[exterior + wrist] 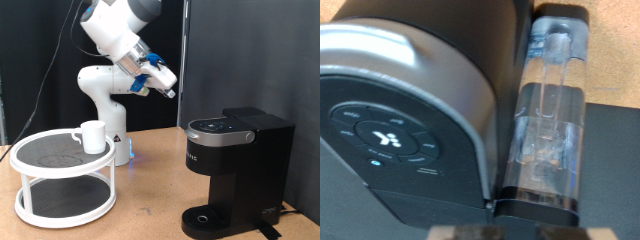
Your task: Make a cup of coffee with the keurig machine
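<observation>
The keurig machine (pixel 236 165) stands at the exterior view's right, matte black, its lid down. The wrist view looks down on its silver-rimmed black top panel (pixel 395 135) with round buttons and its clear water tank (pixel 548 110). The cup (pixel 93 136), a small white mug, sits on the upper tier of a white round stand (pixel 62 178) at the exterior view's left. My gripper (pixel 168 90) hangs in the air above and between the stand and the machine, touching nothing. Its blurred fingertips (pixel 455 233) show apart at the wrist view's edge, with nothing between them.
The arm's white base (pixel 105 100) stands behind the stand. The machine's round drip base (pixel 205 218) holds nothing. A wooden tabletop (pixel 150 190) lies between the stand and the machine, with black curtains behind.
</observation>
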